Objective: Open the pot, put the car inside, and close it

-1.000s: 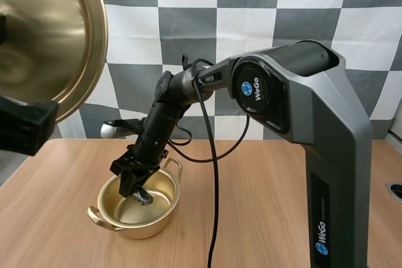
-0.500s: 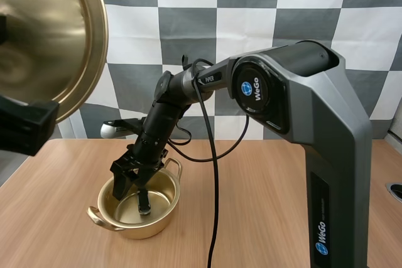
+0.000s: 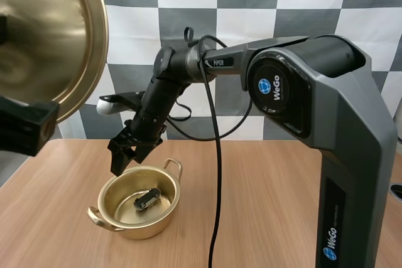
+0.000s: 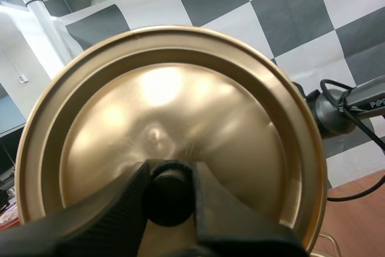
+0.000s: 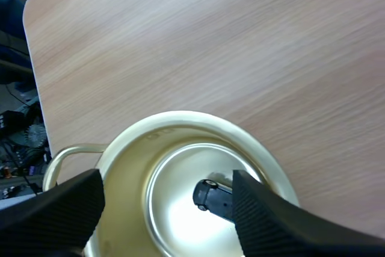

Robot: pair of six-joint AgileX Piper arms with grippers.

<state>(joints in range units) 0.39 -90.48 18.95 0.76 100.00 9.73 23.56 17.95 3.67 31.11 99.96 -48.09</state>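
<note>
A gold pot (image 3: pixel 164 213) stands open on the wooden table. A small dark toy car (image 3: pixel 146 200) lies on its bottom, with nothing touching it. My right gripper (image 3: pixel 124 159) hangs open just above the pot's far left rim. In the right wrist view the car (image 5: pixel 212 197) lies inside the pot (image 5: pixel 180 118), below the gap of the right gripper (image 5: pixel 167 180), whose fingers (image 5: pixel 60 209) stand wide apart. High at the near left, the gold lid (image 3: pixel 50 36) is held up. My left gripper (image 4: pixel 169 179) is shut on the black knob (image 4: pixel 168 200) of the lid (image 4: pixel 180 100).
The bare wooden table (image 3: pixel 270 205) stretches to the right of the pot and in front of it. The right arm's big grey base (image 3: pixel 339 174) stands at the right. The pot's loop handles (image 3: pixel 172 166) stick out at the back right and front left.
My right gripper opened inside the pot and let the car go, then rose out above the rim. The car now lies flat on the pot's bottom. The lid has not moved.
</note>
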